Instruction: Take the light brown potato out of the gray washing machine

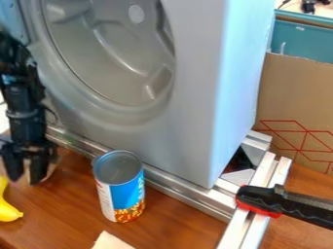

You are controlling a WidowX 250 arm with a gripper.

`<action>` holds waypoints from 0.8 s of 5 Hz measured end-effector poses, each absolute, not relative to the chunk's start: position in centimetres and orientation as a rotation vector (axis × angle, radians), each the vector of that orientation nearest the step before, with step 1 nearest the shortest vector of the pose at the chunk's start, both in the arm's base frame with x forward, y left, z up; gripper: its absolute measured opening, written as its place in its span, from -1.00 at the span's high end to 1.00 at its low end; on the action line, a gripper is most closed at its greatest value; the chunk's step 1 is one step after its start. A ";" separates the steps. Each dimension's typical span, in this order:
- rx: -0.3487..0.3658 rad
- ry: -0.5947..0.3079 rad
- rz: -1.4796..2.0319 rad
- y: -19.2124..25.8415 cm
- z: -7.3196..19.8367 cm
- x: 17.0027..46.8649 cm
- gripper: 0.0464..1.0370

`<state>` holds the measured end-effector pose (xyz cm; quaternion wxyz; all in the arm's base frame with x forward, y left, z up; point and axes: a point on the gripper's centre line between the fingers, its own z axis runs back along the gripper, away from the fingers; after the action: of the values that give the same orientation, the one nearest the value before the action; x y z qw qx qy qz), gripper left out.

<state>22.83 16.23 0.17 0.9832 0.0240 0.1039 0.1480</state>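
Hanging down at the left edge, the black gripper [26, 168] points its two fingers [39, 168] at the wooden table [175, 221], with a clear gap between them. They stand partly open, and that gap looks free of any held thing; exactly how wide they could go, I cannot tell. Something pale brown [54, 168] shows just behind and beside the fingers, too hidden to name.

To the right of the gripper, and apart from it, a can [122, 187] stands upright on the table, its top closed by a grey metal lid. Its label is blue and white, with an orange and brown food picture near the base. Below the gripper, a yellow banana [8, 210] lies partly past the left edge. A pale scrap [110, 241] lies at the bottom edge, below the can.

Behind the can, a large grey panel [195, 97] with a round hollow stands upright along metal rails [185, 190]. A black and red clamp [270, 201] lies across the rails at the right. Farther back are a cardboard box [296, 95] with red lines and a teal cabinet [305, 41].
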 end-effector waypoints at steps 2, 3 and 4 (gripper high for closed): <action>0.051 0.138 0.324 15.8 3.3 22.7 -0.94; 0.066 0.237 0.333 14.8 4.7 20.8 -0.93; 0.086 0.373 0.267 11.2 4.4 17.7 -0.93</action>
<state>17.65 11.23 4.44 0.9729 0.0427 0.1847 0.1324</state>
